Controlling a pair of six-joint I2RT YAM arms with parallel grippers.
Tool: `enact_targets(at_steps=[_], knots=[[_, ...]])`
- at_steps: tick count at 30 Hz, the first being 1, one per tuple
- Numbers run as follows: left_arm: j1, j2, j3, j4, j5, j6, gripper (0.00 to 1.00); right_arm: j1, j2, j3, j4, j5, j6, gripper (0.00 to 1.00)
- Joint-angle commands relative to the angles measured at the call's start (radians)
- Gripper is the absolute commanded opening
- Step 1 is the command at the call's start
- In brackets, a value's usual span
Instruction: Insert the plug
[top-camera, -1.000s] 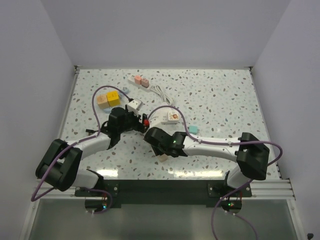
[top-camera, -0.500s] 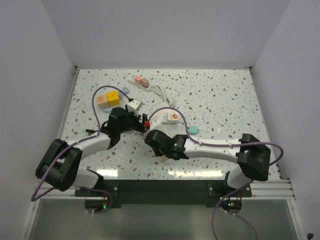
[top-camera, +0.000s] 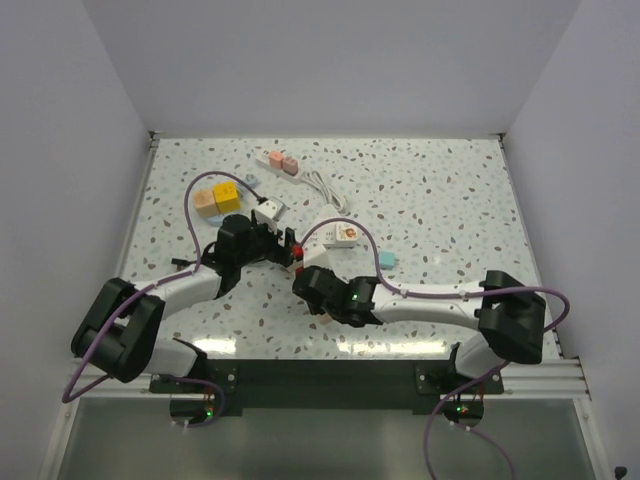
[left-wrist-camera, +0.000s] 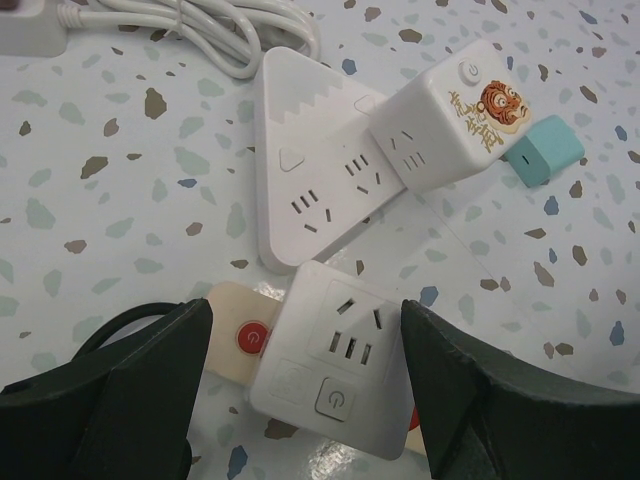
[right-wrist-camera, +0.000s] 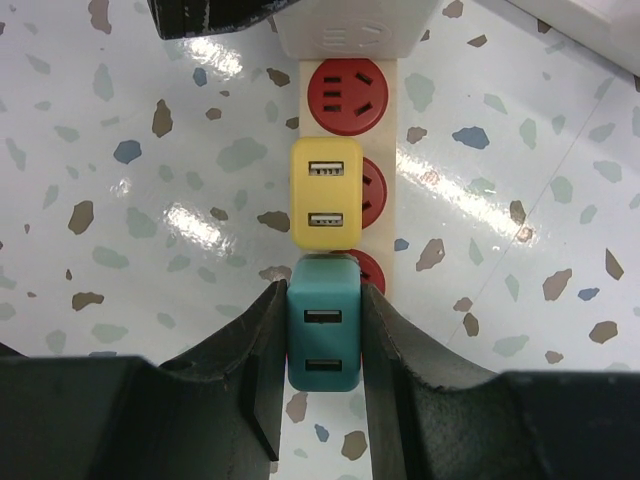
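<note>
The right gripper (right-wrist-camera: 323, 310) clenches the teal plug (right-wrist-camera: 322, 350) at a socket of the power strip (right-wrist-camera: 388, 135) beside the yellow plug (right-wrist-camera: 325, 195); seating looks unfinished; the left gripper (left-wrist-camera: 305, 335) is open

On the speckled worktop (top-camera: 430, 190) we see a white triangular socket block (left-wrist-camera: 300, 170) touching a white cube (left-wrist-camera: 450, 120) with a tiger sticker, and a small mint block (left-wrist-camera: 545, 150) just beside the cube. Farther back lie a coiled white cord (left-wrist-camera: 190, 25), a white strip (top-camera: 280, 162) carrying pink cubes, and yellow (top-camera: 227, 192) and orange (top-camera: 204, 201) cubes side by side.
</note>
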Motion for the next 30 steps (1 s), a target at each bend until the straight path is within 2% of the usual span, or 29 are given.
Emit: enact_targets(at_steps=[1,14,30], knots=[[-0.006,0.004,0.024,0.010,0.019,0.021,0.81,0.034,0.130,-0.152,-0.221,-0.189,0.096,0.00],[-0.006,-0.009,0.019,0.013,0.029,0.021,0.80,0.070,0.179,-0.222,-0.142,-0.198,0.142,0.00],[-0.006,-0.007,0.016,0.020,0.041,0.021,0.80,0.080,0.182,-0.275,-0.120,-0.209,0.179,0.00]])
